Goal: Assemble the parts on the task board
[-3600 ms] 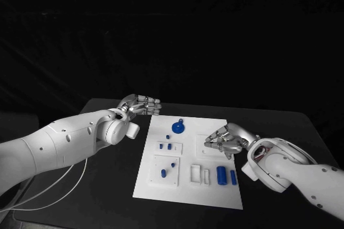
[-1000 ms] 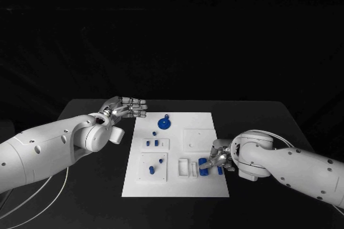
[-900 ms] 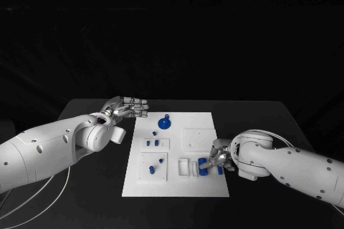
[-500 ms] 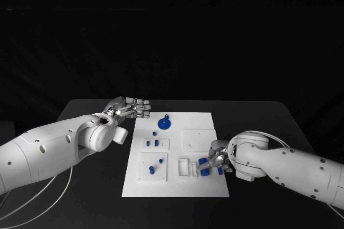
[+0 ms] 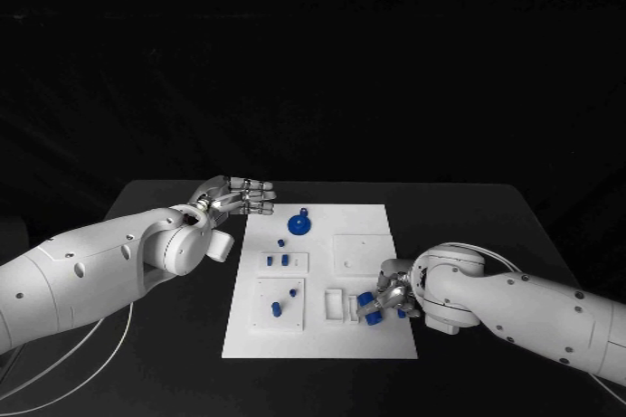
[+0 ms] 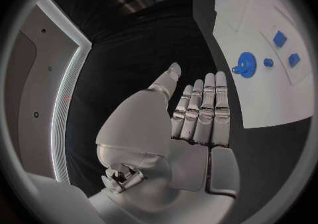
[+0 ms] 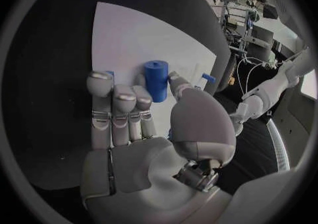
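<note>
The white task board (image 5: 319, 331) lies in the middle of the black table. My right hand (image 5: 390, 297) is down over its near right part. There its thumb and fingers (image 7: 141, 98) pinch a blue cylinder (image 7: 156, 80) from both sides, and the cylinder's end (image 5: 371, 311) shows under the hand. A second blue piece (image 7: 109, 74) peeks out behind a fingertip. My left hand (image 5: 240, 198) hovers off the board's far left corner with straight fingers (image 6: 202, 104) and holds nothing. A blue round knob (image 5: 298, 224) sits at the board's far end.
Small blue parts stand in the left recesses of the board (image 5: 277, 260) (image 5: 277, 307). A square recess (image 5: 359, 252) and narrow white slots (image 5: 334, 304) lie near the right hand. A white cable (image 5: 91, 349) trails over the table's left side.
The right hand has crept a little nearer and leftward over the blue cylinders and closed in on one. The left hand has barely moved.
</note>
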You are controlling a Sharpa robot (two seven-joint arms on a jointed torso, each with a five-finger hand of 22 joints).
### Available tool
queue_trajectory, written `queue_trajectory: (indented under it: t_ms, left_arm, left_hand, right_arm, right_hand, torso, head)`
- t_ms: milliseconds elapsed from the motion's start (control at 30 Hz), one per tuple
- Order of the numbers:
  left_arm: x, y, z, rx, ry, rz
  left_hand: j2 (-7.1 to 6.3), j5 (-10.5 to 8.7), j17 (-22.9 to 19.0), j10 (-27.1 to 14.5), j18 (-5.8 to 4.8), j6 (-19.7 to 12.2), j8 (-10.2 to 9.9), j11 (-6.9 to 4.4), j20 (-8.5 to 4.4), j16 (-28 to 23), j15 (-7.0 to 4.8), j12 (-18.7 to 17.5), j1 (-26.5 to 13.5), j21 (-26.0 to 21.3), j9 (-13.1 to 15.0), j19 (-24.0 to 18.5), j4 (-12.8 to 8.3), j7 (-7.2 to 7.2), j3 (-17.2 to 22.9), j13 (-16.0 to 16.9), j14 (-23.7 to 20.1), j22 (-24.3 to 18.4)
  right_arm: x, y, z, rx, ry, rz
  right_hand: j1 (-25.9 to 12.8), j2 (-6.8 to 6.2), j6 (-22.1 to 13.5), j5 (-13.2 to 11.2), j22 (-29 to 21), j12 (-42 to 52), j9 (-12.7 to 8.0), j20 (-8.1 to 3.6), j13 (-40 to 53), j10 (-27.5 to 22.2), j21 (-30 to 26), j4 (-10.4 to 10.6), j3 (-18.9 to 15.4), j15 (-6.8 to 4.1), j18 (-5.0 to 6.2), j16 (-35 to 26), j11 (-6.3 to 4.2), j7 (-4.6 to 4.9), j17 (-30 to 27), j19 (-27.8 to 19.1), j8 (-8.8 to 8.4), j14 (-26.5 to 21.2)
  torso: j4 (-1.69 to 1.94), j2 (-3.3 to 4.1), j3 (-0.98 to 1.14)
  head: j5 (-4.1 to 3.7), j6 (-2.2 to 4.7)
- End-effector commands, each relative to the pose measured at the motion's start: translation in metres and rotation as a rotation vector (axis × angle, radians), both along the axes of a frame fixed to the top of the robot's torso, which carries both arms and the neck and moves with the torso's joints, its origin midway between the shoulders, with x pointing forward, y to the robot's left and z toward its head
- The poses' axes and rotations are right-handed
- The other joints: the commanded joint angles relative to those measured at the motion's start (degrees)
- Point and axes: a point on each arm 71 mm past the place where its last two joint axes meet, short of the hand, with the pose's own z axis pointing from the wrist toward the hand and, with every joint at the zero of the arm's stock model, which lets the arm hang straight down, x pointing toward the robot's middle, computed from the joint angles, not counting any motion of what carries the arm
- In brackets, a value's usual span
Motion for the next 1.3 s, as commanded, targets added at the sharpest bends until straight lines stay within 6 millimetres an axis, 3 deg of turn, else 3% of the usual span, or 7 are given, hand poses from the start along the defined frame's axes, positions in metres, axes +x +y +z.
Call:
queue_trajectory:
  t_ms: [33, 200, 300, 467, 633, 933, 1300]
  left_arm:
    - [-0.001, -0.002, 0.0, -0.01, 0.0, -0.013]
    - [-0.001, -0.002, 0.0, -0.01, 0.001, -0.013]
    - [-0.001, -0.002, 0.0, -0.01, 0.001, -0.012]
    - [-0.001, -0.001, 0.0, -0.009, 0.001, -0.011]
    - [-0.001, 0.0, 0.0, -0.008, 0.001, -0.009]
    - [-0.001, 0.001, 0.0, -0.008, 0.002, -0.008]
    - [-0.001, 0.001, 0.0, -0.008, 0.003, -0.009]
  left_hand:
    - [-0.23, 0.01, 0.1, -0.4, -0.2, -0.5, 0.0, 0.02, 0.06, -0.1, 0.01, 0.1, -0.3, 0.2, -0.1, 0.5, 0.4, -0.07, -0.1, 0.0, -0.2, -0.1]
    - [-0.23, 0.01, 0.1, -0.4, -0.2, -0.5, 0.0, 0.02, 0.06, -0.1, 0.01, 0.1, -0.3, 0.2, -0.1, 0.5, 0.4, -0.07, -0.1, 0.0, -0.2, -0.1]
    - [-0.23, 0.01, 0.1, -0.4, -0.2, -0.5, 0.0, 0.02, 0.06, -0.1, 0.01, 0.1, -0.3, 0.2, -0.1, 0.5, 0.4, -0.07, -0.1, 0.0, -0.2, -0.1]
    - [-0.23, 0.01, 0.1, -0.4, -0.2, -0.5, 0.0, 0.02, 0.06, -0.1, 0.01, 0.1, -0.3, 0.2, -0.1, 0.5, 0.4, -0.07, -0.1, 0.0, -0.2, -0.1]
    - [-0.24, 0.1, 0.1, -0.4, -0.2, -0.4, 0.1, 0.01, 0.05, -0.1, 0.0, 0.1, -0.2, 0.3, -0.1, 0.6, 0.4, -0.04, 0.0, 0.0, -0.2, -0.8]
    - [-0.24, 0.22, 0.1, -0.4, -0.21, -0.4, 0.0, 0.01, 0.04, -0.1, 0.0, 0.1, -0.2, 0.3, -0.1, 0.7, 0.4, -0.04, 0.0, 0.0, -0.2, -1.0]
    - [-0.31, 0.5, 0.1, -0.4, -0.22, -0.5, 0.0, 0.01, 0.05, -0.1, 0.01, 0.1, -0.3, 0.4, -0.1, 0.6, 0.4, -0.05, 0.0, 0.0, -0.2, -1.2]
  right_arm:
    - [-0.01, -0.001, -0.019, -0.054, 0.069, -0.029]
    - [-0.01, -0.001, -0.019, -0.057, 0.065, -0.032]
    - [-0.01, -0.001, -0.019, -0.057, 0.059, -0.034]
    - [-0.01, -0.001, -0.017, -0.044, 0.035, -0.043]
    - [-0.015, 0.001, -0.011, 0.006, 0.027, -0.059]
    - [-0.015, 0.005, 0.007, 0.107, 0.025, -0.086]
    - [-0.014, 0.011, 0.026, 0.188, 0.028, -0.102]
  right_hand:
    - [0.2, 0.77, -0.5, 0.4, 0.1, 0.3, -46.1, 0.5, -0.1, -0.4, -0.3, -0.7, 0.0, 0.19, 0.55, -0.2, 0.06, 0.17, -0.1, 2.7, -0.46, 0.2]
    - [0.1, 1.64, -0.3, 1.5, 0.3, 0.4, -46.1, 0.51, -0.3, -0.5, -0.4, -3.0, 0.1, 0.2, 0.54, -0.1, 0.03, 0.16, -0.1, 2.7, -0.46, 0.2]
    - [0.6, 2.3, -0.1, 6.1, 0.4, 0.4, -46.2, 0.49, -0.4, -0.5, -0.4, -5.1, -0.3, 0.2, 0.5, -0.1, 0.0, 0.17, -0.1, 2.7, -0.48, 0.2]
    - [0.6, 3.29, 0.6, 16.6, 0.6, 0.7, -46.6, 0.37, -0.2, -0.4, -0.2, -8.4, 0.0, 0.04, 0.41, 0.1, -0.25, 0.0, 0.0, 2.8, -0.49, 0.2]
    - [-0.8, 3.58, 1.3, 21.1, 0.9, 0.9, -47.1, 0.21, -0.1, -0.2, 0.3, -10.2, 0.9, -0.13, 0.27, 0.4, -0.48, -0.23, 0.2, 2.8, -0.49, 0.3]
    - [-1.9, 3.33, 2.0, 23.8, 0.9, 0.9, -47.5, 0.03, -0.1, -0.2, 0.3, -11.0, 1.5, -0.3, 0.2, 0.3, -0.66, -0.44, 0.0, 2.8, -0.49, 0.2]
    - [-1.7, 3.89, 2.8, 22.6, 1.0, 0.8, -47.5, -0.09, -0.1, -0.1, 0.5, -10.6, -1.2, -0.42, 0.1, 0.2, -0.75, -0.7, -0.1, 2.8, -0.47, 0.2]
  torso:
    - [0.01, 0.01, -0.02]
    - [0.0, 0.01, -0.05]
    - [-0.01, 0.01, -0.08]
    - [0.03, 0.0, -0.07]
    - [0.01, -0.01, -0.06]
    - [-0.01, -0.01, -0.1]
    - [0.07, 0.0, -0.11]
  head:
    - [-0.01, 0.04]
    - [0.0, 0.02]
    - [0.02, 0.01]
    - [-0.04, -0.05]
    - [-0.02, -0.09]
    - [-0.1, 0.14]
    - [0.04, 0.09]
